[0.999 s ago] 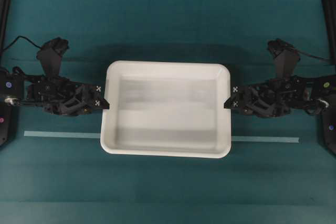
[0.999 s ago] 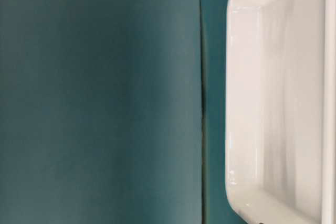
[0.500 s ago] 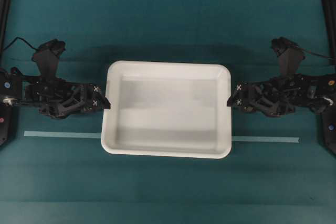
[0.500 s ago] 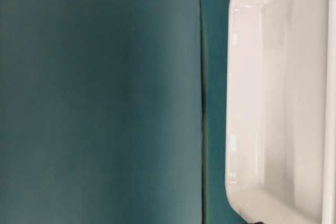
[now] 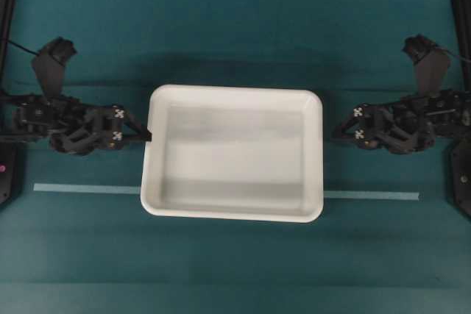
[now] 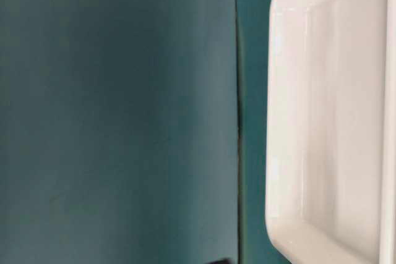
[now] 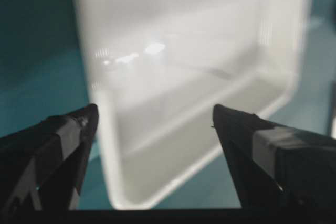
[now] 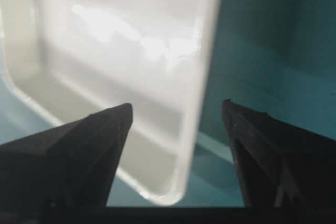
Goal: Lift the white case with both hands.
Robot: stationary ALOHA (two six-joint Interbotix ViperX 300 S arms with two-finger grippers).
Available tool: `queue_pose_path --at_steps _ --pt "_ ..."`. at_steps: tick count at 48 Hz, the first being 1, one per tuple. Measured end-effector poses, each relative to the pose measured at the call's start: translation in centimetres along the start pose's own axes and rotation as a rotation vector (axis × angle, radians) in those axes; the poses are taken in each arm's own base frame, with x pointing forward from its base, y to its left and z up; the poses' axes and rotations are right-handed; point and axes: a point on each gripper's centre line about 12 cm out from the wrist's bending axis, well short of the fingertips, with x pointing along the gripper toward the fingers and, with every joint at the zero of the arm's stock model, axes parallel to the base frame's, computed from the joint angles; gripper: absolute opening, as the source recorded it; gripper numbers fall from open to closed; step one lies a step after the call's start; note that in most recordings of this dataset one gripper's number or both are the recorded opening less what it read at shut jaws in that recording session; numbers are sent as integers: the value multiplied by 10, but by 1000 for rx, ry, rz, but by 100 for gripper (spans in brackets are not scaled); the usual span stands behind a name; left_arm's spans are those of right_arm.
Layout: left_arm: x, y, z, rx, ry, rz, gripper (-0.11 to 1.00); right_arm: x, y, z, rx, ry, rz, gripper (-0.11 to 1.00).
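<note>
The white case [image 5: 234, 154] lies flat on the teal table in the overhead view, a shallow tray with a raised rim. My left gripper [image 5: 146, 137] is open and empty, its tips right at the case's left rim. My right gripper [image 5: 336, 131] is open and empty, a small gap away from the right rim. In the left wrist view the case [image 7: 184, 51] lies ahead of the spread gripper [image 7: 155, 114]. In the right wrist view the case [image 8: 115, 40] lies ahead of the spread gripper [image 8: 178, 108]. The table-level view shows the case [image 6: 328, 115] at the right.
A pale tape strip [image 5: 88, 188] runs across the table and passes under the case's front part. Black frame posts [image 5: 460, 20] stand at the far left and right edges. A seam in the mat [image 6: 238, 122] runs beside the case.
Both grippers have let go of the case's rims, opened and risen a little. The right one has moved farther off. The case has stayed in place.
</note>
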Motion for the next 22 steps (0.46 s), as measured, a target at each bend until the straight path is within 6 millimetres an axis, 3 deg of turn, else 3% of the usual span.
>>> queue_pose_path --at_steps 11,22 --pt "-30 -25 7 159 -38 -99 93 -32 25 8 -180 -59 141 77" --pt "-57 -39 11 283 -86 -189 93 -63 37 10 -357 -128 253 76"
